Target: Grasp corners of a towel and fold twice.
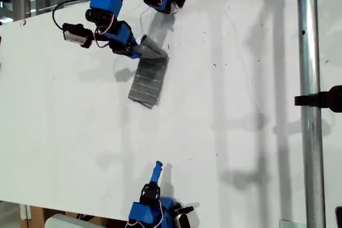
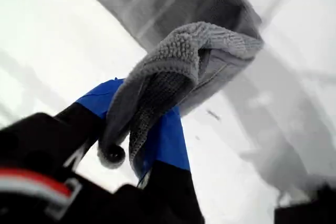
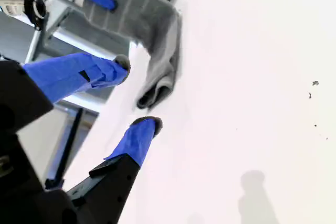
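The white tabletop [image 1: 240, 105] carries the folded towel [image 1: 148, 76], which hangs from the first tool [image 1: 134, 52] and trails away below it. That tool is clamped on a bunched corner [image 2: 184, 56]. The second tool [image 3: 142, 95] stands spread and empty, well short of the cloth. The thick pinch may slip, undoing the fold. No containers show.
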